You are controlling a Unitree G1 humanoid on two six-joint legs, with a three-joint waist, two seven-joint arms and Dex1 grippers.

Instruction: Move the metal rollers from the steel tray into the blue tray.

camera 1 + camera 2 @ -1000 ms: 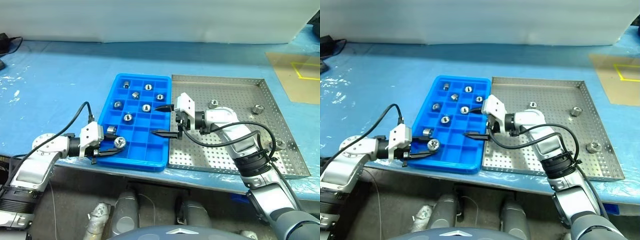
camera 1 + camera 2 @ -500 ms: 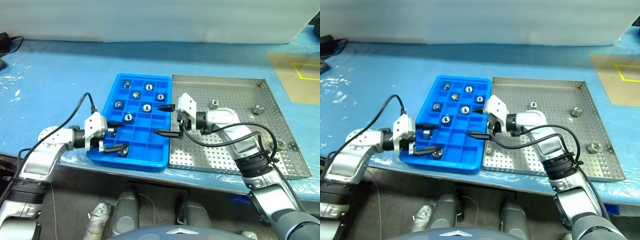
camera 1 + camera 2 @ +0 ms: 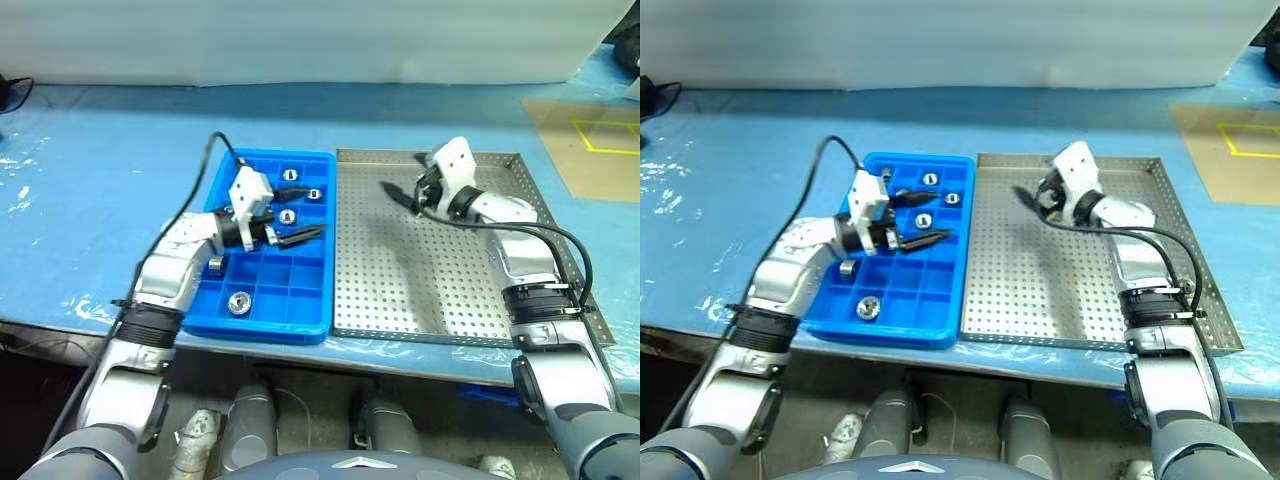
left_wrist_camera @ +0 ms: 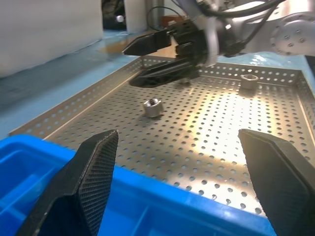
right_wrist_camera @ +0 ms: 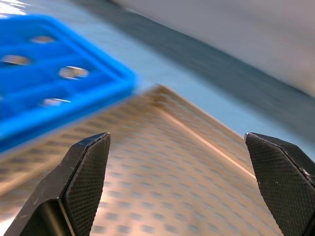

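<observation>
The blue tray (image 3: pixel 305 300) lies left of the steel tray (image 3: pixel 440 290). Several metal rollers sit in its compartments, one in a near cell (image 3: pixel 238 302), others farther back (image 3: pixel 287 216). My left gripper (image 3: pixel 298 211) hovers open and empty over the blue tray's middle, pointing toward the steel tray. My right gripper (image 3: pixel 400 195) stands open and empty over the far part of the steel tray. In the left wrist view one roller (image 4: pixel 153 106) lies on the perforated floor just below the right gripper (image 4: pixel 127 66), and another (image 4: pixel 248 82) rests near the far rim.
Both trays rest on a blue-covered table (image 3: pixel 90 190) whose front edge runs just below them. A tan sheet with yellow lines (image 3: pixel 590 145) lies at the far right. Black cables trail from both wrists.
My left gripper let its roller go into a near cell of the blue tray, opened, and rose toward the tray's middle. The right gripper swung from the tray seam to the steel tray's far side.
</observation>
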